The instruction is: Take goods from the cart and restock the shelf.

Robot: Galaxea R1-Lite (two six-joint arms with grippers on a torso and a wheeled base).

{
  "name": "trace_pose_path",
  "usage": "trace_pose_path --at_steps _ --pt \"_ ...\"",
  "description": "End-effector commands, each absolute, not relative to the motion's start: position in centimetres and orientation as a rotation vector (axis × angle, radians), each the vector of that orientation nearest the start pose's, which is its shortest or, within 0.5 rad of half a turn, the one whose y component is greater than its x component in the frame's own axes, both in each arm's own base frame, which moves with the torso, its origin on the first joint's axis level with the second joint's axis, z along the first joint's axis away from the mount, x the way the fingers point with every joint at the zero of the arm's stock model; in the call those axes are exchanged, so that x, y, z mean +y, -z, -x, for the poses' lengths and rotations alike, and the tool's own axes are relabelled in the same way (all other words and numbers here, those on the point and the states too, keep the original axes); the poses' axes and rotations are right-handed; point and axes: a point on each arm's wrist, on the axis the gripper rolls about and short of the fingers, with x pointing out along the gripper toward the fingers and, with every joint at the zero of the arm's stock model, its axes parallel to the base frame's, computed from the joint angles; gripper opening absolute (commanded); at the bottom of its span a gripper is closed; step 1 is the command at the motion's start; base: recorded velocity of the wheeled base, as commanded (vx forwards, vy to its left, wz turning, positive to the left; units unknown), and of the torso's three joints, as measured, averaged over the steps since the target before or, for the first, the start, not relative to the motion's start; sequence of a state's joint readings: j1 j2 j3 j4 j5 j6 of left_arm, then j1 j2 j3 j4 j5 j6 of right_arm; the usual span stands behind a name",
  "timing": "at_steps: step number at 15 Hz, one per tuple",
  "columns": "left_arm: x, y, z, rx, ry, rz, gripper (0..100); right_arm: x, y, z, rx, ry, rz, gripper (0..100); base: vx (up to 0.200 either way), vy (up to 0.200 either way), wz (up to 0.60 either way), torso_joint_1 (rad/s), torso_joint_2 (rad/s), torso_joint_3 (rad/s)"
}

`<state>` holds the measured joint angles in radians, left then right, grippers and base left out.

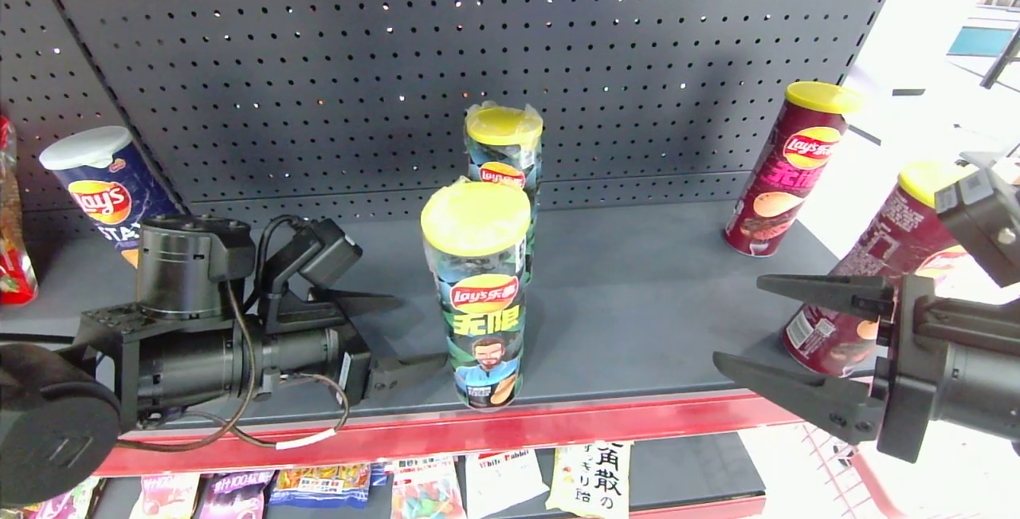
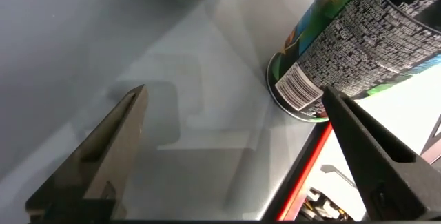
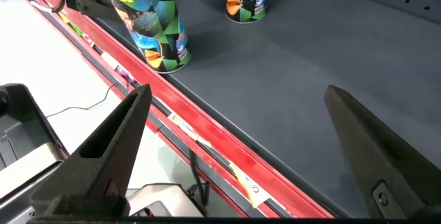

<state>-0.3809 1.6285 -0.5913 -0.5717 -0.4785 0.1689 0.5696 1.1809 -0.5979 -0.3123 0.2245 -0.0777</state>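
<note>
The right gripper [image 1: 739,321] hangs wide open and empty, well off to the right of the front green can [image 1: 482,296], which stands upright at the red front edge of the shelf [image 1: 637,304]. On that can's left the left gripper [image 1: 422,329] is spread open too, holding nothing, one fingertip just beside it. A matching can [image 1: 504,152] stands right behind the front green can
</note>
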Motion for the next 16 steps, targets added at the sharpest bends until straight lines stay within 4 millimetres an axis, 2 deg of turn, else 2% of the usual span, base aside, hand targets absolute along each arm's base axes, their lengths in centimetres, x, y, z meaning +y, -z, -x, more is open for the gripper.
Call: trace_pose_path --at_steps 1,5,7,8,10,11,13,16 --pt "-10.8 -14.1 -24.1 0.411 0.883 -0.132 100 9.7 -21.7 -14.2 0.244 -0.799 0.121 100 0.000 0.000 0.00 0.000 0.00 0.000" --pt "-10.8 -14.1 -24.2 0.412 0.879 -0.134 100 9.6 -21.4 -14.1 0.256 -0.801 0.127 100 0.000 0.000 0.00 0.000 0.00 0.000" --pt "-9.9 -15.1 -22.9 0.369 0.807 -0.146 100 9.1 -20.8 -13.4 0.267 -0.762 0.139 100 0.000 0.000 0.00 0.000 0.00 0.000" --pt "-9.0 -15.8 -21.6 0.329 0.742 -0.153 100 8.7 -20.2 -13.0 0.279 -0.716 0.149 100 0.000 0.000 0.00 0.000 0.00 0.000" --pt "-7.0 -17.4 -16.9 0.232 0.636 -0.117 100 7.6 -19.8 -11.6 0.255 -0.647 0.152 100 0.000 0.000 0.00 0.000 0.00 0.000" --pt "-6.8 -17.6 -16.4 0.224 0.624 -0.113 100 7.4 -19.8 -11.4 0.252 -0.641 0.150 100 0.000 0.000 0.00 0.000 0.00 0.000" --pt "-3.9 -18.3 -12.4 0.197 0.319 -0.114 100 5.3 -18.3 -9.9 0.253 -0.468 0.162 100 0.000 0.000 0.00 0.000 0.00 0.000" --pt "-1.6 -18.8 -10.3 0.279 0.001 -0.106 100 3.7 -18.1 -9.2 0.241 -0.293 0.152 100 0.000 0.000 0.00 0.000 0.00 0.000"
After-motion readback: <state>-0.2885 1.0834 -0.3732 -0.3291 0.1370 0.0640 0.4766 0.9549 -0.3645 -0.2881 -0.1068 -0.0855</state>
